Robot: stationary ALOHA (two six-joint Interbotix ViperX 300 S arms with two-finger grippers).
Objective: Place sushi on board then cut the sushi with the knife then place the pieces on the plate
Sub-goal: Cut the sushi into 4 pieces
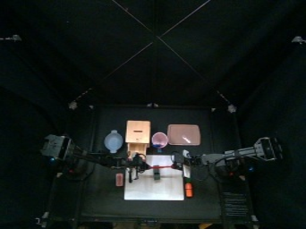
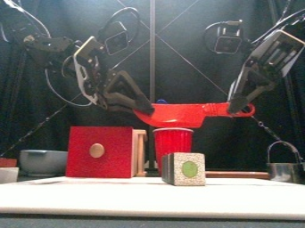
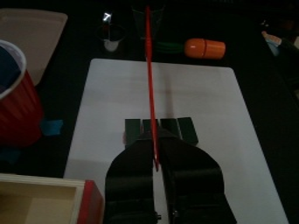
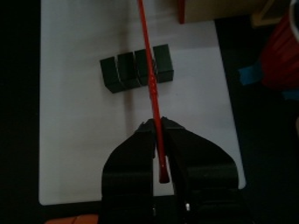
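On my screen the right gripper point(image 4: 159, 133) has its jaws pinched tight on a red knife point(image 4: 151, 105). I'm seeing the knife edge-on, so it's just a thin line running out over the white cutting board point(image 4: 76, 122). That line crosses the sushi roll point(image 4: 121, 70), a few dark blocks pressed together on the board. The blade is up in the air, not touching it. Just off the board's long side sits a red cup point(image 4: 288, 48), and past the board's far end I get a corner of the wooden box point(image 4: 216, 7).
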